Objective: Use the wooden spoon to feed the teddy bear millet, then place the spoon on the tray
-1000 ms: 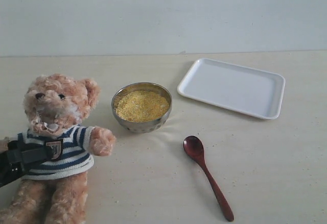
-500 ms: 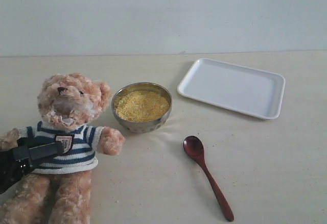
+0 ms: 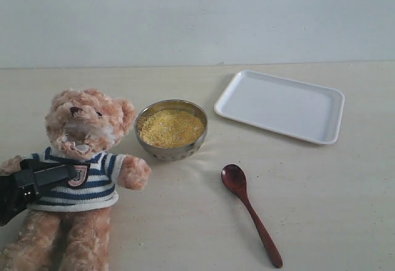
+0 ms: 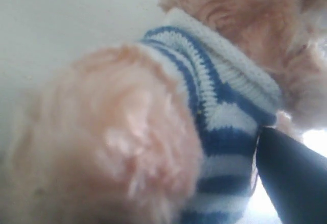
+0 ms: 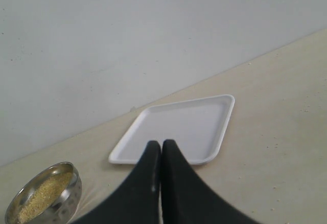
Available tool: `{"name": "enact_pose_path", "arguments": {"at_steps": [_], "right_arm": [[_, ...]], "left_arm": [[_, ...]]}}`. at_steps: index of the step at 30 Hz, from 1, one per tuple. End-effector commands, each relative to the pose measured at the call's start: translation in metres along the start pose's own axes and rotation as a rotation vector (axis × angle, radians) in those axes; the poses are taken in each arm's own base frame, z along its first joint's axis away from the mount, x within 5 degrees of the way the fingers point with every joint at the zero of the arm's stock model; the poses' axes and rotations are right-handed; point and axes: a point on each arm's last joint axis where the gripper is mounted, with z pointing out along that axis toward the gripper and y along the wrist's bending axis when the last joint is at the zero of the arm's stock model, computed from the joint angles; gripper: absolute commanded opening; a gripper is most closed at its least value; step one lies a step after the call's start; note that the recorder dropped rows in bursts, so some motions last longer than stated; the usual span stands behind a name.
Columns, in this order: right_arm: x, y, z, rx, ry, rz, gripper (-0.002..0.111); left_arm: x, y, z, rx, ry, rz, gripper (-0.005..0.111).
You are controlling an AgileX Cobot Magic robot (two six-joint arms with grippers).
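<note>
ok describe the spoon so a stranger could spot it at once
On the pale table, find the white tray and the metal bowl of millet; the wooden spoon lies flat nearer the camera than both, touching neither. It is the only dark reddish-brown thing there, slim, with an oval bowl and long handle.

The left hand [image 3: 58, 173] and right hand [image 5: 161, 147] are smooth matte black.

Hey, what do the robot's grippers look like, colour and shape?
Both are black. The left gripper looks blocky, with a straight bar-like finger; its wrist view shows that finger smooth and dark. The right gripper has two smooth matte fingers tapering to rounded tips. No cables or markings show.
</note>
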Motion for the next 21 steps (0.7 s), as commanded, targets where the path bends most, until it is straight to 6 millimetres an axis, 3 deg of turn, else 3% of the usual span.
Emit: {"name": "enact_pose_path", "arguments": {"at_steps": [1, 9, 17, 18, 20, 21], "right_arm": [[0.001, -0.001, 0.000, 0.002, 0.002, -0.014, 0.000], [0.001, -0.001, 0.000, 0.002, 0.002, -0.014, 0.000], [0.001, -0.001, 0.000, 0.002, 0.002, -0.014, 0.000], [0.001, -0.001, 0.000, 0.002, 0.002, -0.014, 0.000], [0.001, -0.001, 0.000, 0.002, 0.002, -0.014, 0.000], [0.001, -0.001, 0.000, 0.002, 0.002, -0.014, 0.000]], "left_arm": [[-0.001, -0.001, 0.001, 0.006, -0.009, 0.005, 0.094], [0.003, -0.005, 0.011, 0.026, 0.038, 0.057, 0.094], [0.004, 0.012, 0.029, 0.032, 0.078, 0.008, 0.092], [0.004, 0.012, 0.031, 0.035, 0.076, 0.007, 0.087], [0.002, 0.013, 0.032, 0.036, 0.073, 0.008, 0.061], [0.002, 0.013, 0.032, 0.038, 0.074, -0.028, 0.037]]}}
